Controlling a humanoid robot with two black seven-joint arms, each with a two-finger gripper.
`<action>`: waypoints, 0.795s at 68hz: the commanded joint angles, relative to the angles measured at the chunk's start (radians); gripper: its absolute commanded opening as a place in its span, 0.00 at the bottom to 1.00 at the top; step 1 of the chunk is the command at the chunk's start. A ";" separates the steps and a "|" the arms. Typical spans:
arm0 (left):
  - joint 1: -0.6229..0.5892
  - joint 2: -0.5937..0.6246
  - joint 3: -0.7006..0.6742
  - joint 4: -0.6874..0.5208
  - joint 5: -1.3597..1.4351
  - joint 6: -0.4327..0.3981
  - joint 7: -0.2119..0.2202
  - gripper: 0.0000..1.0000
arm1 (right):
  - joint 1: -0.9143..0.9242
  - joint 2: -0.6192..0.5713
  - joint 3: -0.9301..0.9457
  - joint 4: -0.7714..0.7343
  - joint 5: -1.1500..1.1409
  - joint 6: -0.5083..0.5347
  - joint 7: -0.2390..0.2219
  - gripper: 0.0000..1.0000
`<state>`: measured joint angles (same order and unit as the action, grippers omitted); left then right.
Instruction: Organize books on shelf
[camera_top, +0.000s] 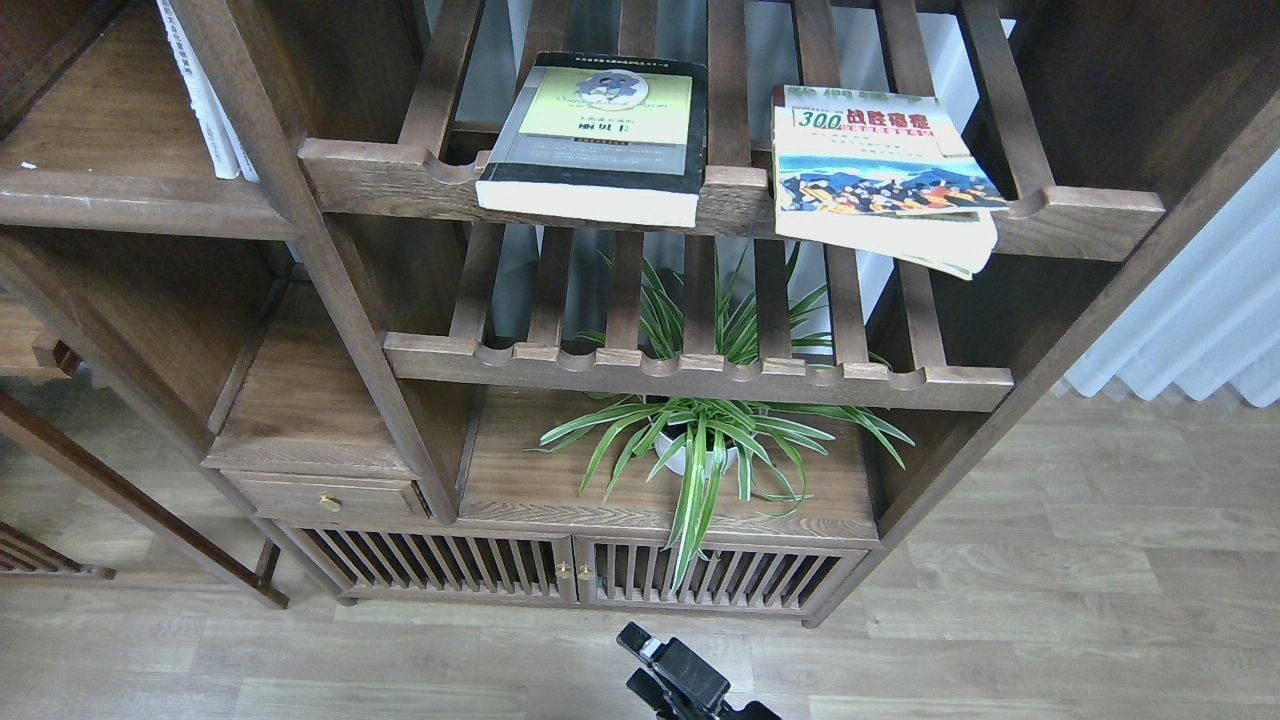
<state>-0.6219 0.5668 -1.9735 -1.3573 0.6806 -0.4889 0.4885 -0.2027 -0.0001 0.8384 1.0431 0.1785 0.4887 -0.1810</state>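
The thick black-edged book (592, 140) with a yellow-green cover panel lies flat on the upper slatted rack, its pages overhanging the front rail. The colourful "300" book (880, 165) lies flat to its right on the same rack, its corner hanging over the rail. The pale lavender-white book is out of view. The solid dark-brown shelf (95, 150) is at the upper left. A black gripper (655, 672) pokes in at the bottom edge from the lower right, which I take to be my right one; it is far below the books and its fingers cannot be told apart. My left gripper is out of view.
Thin white-spined books (205, 95) lean at the right end of the solid shelf. A second slatted rack (700, 375) sits below the first. A potted spider plant (700, 445) stands on the cabinet top. A small drawer (325, 497) and slatted doors (570, 575) are lower down.
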 joint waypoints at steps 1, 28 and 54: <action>-0.004 -0.002 -0.010 -0.005 -0.003 0.000 0.000 0.08 | 0.020 0.000 -0.002 0.020 0.002 0.000 0.000 1.00; -0.082 -0.011 0.056 0.006 -0.016 0.000 0.000 0.07 | 0.034 0.000 -0.001 0.020 0.052 0.000 -0.002 1.00; -0.236 -0.021 0.154 0.187 -0.095 0.000 -0.033 0.08 | 0.028 0.000 -0.012 0.021 0.052 0.000 -0.002 1.00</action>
<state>-0.8324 0.5429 -1.8516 -1.2160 0.6191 -0.4885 0.4682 -0.1715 0.0000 0.8274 1.0632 0.2302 0.4887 -0.1826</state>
